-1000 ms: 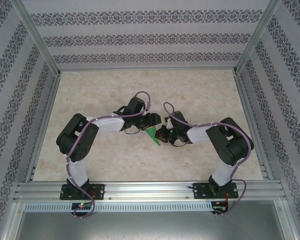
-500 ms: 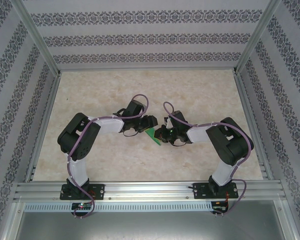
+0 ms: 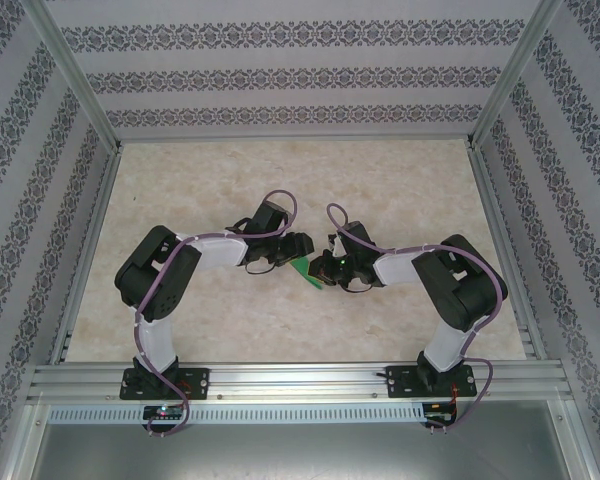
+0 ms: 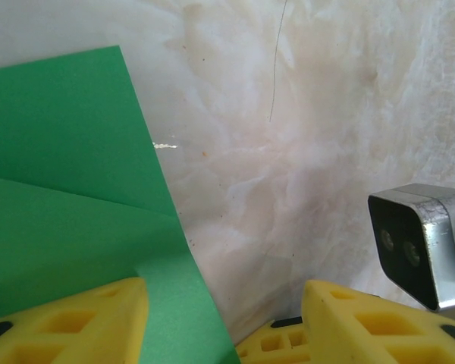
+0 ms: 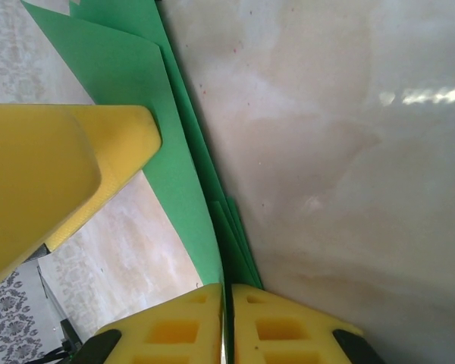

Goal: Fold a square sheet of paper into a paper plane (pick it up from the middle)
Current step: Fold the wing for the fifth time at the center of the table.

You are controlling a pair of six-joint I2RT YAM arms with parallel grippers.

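At the middle of the table [image 3: 400, 190], where the two arms are meeting, the green paper [image 4: 61, 189] is being worked partway through its folding. It is being gripped by the right gripper [image 5: 227, 292], whose yellow pads are being pressed flat together on the stacked edges of the sheet. In the right wrist view several thin layers are being shown fanning out from the pinch. The left gripper [image 4: 224, 303] is being held open, jaws well apart, with one pad [image 4: 76, 318] in front of the paper's face and the other over bare table to the right. Nothing is being clasped by it, and whether that pad is touching the paper cannot be told.

By judgement, a fold is being set or a flap is being readied: early creases are made, while the slim dart shape is not yet reached. The next move is probably calling for the left jaws to be closed on the free edge, or swept along it, with the right pinch firm so that the layers are not being pushed out of line.

The paper is being seen as thin, matte and bright green, with straight crisp edges and one sharp slanting crease across its face. The table surface is pale, marbled and slightly glossy. The pads are blocky yellow plastic with moulded recesses. A silver camera housing [image 4: 417, 243] is being seen near the left gripper.
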